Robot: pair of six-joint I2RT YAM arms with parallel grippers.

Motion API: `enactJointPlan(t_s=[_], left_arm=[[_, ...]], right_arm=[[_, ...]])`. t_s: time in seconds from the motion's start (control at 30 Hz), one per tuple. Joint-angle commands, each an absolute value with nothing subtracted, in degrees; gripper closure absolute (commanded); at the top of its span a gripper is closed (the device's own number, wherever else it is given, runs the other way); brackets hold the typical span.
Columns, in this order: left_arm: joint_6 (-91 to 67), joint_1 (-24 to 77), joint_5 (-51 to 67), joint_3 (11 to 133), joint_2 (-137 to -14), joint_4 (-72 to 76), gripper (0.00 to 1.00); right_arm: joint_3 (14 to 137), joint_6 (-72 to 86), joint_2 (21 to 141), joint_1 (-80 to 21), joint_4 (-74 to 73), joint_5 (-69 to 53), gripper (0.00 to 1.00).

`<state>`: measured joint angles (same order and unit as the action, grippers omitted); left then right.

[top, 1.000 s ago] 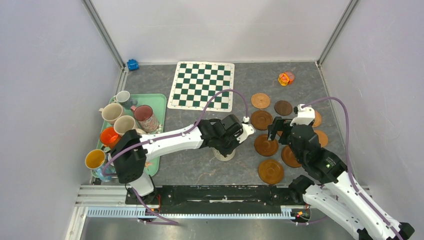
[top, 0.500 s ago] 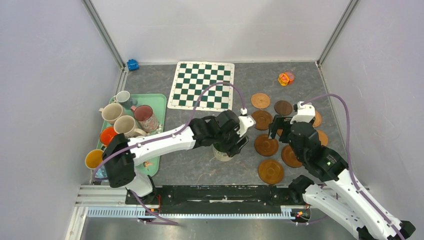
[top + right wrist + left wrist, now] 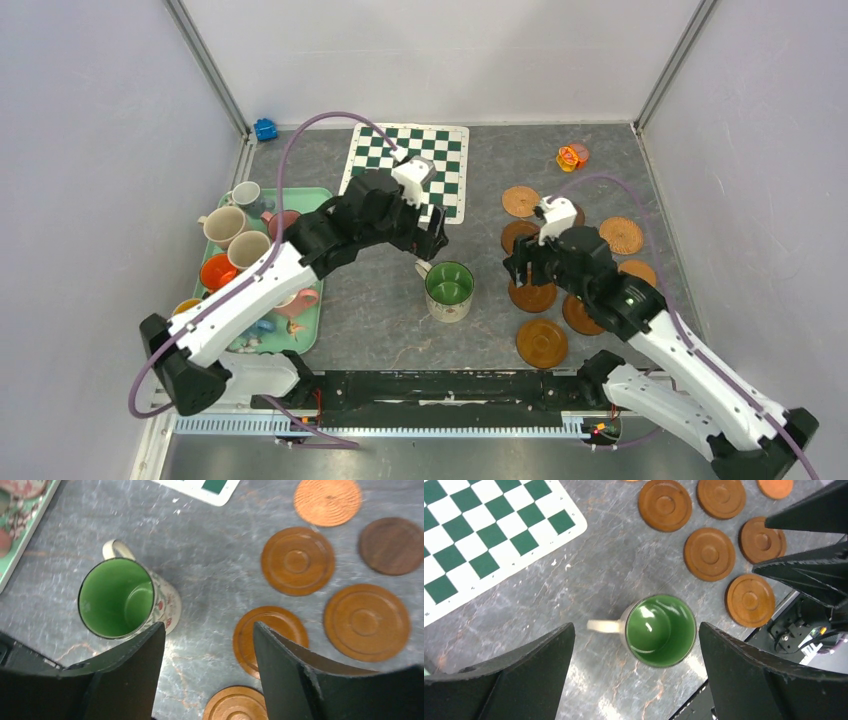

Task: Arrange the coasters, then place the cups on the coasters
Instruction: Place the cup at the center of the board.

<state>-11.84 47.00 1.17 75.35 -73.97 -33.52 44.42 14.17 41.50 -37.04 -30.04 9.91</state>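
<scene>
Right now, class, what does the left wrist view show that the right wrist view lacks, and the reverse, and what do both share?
Left wrist only: a broad stretch of the chequered mat; the other view catches just its corner. Right wrist only: the edge of the green tray and flowers on the outside of the mug. Both: the mug's green inside, brown wooden coasters, the grey table.
</scene>
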Motion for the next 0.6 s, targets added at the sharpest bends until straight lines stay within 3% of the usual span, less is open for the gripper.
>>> enactJointPlan(t_s=[0.0, 0.17, 0.57], left_arm=[[-11.11, 46.77, -4.49, 69.47, -67.97, -34.31, 0.00], [-6.00, 46.76, -9.95, 61.88, -59.87, -34.79, 0.00], [-2.27, 46.85, -11.81, 51.42, -46.84, -36.83, 0.00]], right_arm=[[48.24, 11.98, 48.42, -37.35, -27.56, -3.15, 0.36], [49.83, 13.89, 57.13, -38.16, -26.81, -7.28, 0.48], [58.40, 13.21, 72.44, -43.82, -31.11, -1.31, 0.52]])
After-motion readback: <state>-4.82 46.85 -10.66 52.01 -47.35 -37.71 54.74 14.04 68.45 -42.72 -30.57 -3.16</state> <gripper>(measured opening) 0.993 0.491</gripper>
